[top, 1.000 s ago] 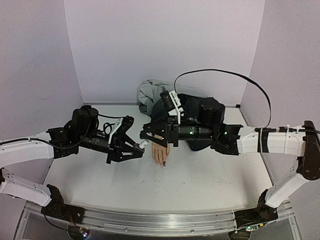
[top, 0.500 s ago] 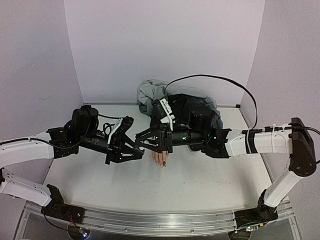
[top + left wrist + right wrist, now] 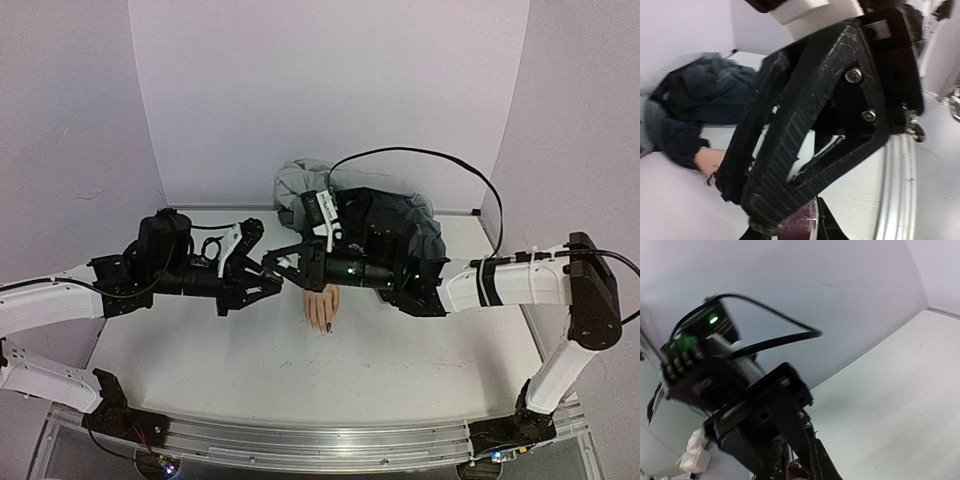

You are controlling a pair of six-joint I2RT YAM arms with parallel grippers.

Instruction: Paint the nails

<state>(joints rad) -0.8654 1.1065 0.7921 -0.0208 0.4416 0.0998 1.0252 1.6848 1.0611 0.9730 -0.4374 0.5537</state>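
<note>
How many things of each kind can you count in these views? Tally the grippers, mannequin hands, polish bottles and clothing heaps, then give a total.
Grippers: 2 (left gripper, right gripper)
mannequin hand: 1
polish bottle: 1
clothing heap: 1
Total: 5

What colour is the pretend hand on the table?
The hand is pale peach, clearest in the top view.
</note>
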